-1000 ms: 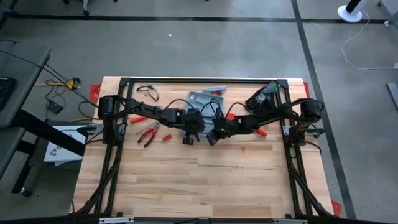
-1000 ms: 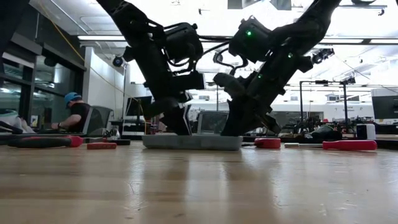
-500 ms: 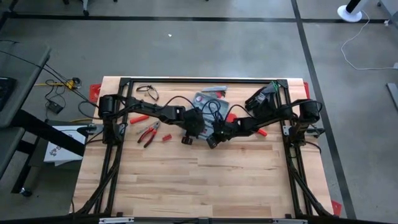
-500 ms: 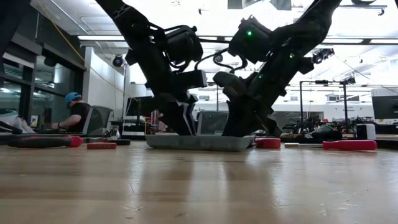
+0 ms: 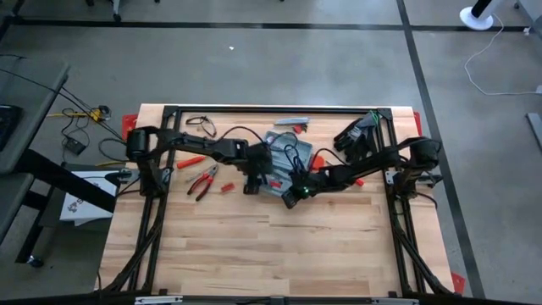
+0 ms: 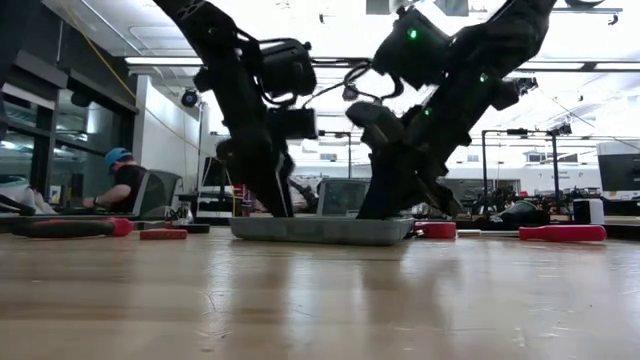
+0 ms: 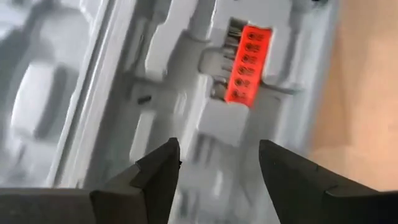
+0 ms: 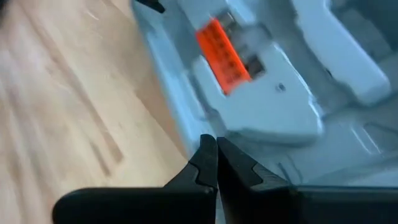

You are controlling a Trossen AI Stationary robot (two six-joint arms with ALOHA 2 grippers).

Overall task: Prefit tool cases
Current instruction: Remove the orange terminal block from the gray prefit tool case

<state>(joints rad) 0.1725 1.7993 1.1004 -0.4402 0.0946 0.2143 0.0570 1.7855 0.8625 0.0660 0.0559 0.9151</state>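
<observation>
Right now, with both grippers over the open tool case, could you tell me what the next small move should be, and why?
Probably lift the left gripper clear: its fingers stand open and empty above the tool case, where the red bit holder already sits in its recess. The shut right gripper hovers at the case's edge.

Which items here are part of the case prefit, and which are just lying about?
In the job: open grey-blue case with an orange bit holder seated inside; left gripper open over it; right gripper shut at its edge.

Lying about: red pliers, black gloves, grey bar, glasses.
</observation>
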